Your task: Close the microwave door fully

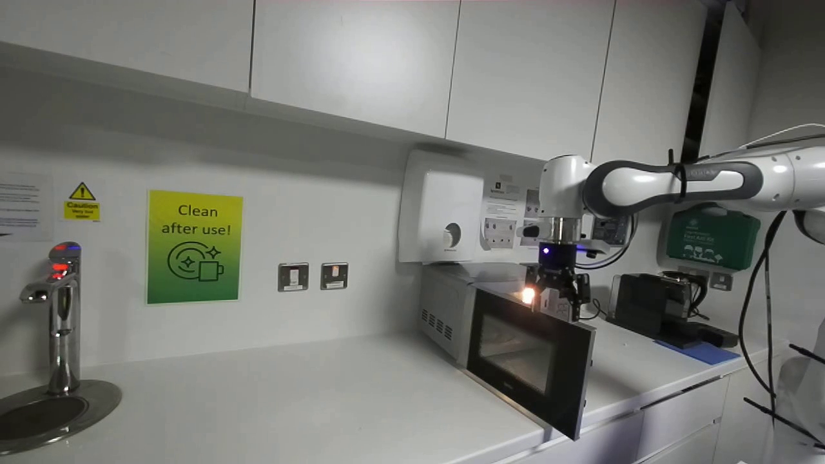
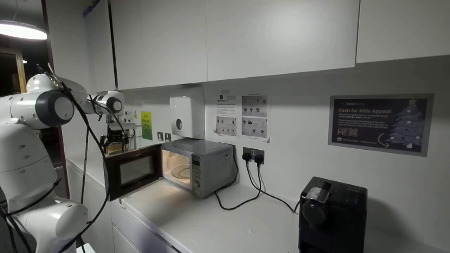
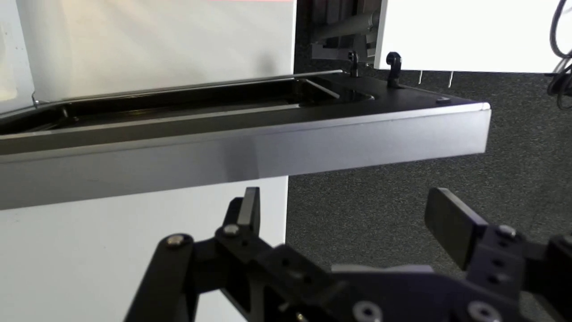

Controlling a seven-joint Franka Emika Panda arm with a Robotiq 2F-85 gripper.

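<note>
Gripper [image 3: 343, 201] gaped wide, empty; in an exterior view it hung at 11 o'clock from the open microwave door [image 2: 135, 171], itself at 9 from the microwave [image 2: 209, 168]: from where I stood, pushing that high risked skimming over the top edge. Cables [image 2: 230, 209], then coffee machine [image 2: 334, 218], both at its 4, looked outside the swing.
</note>
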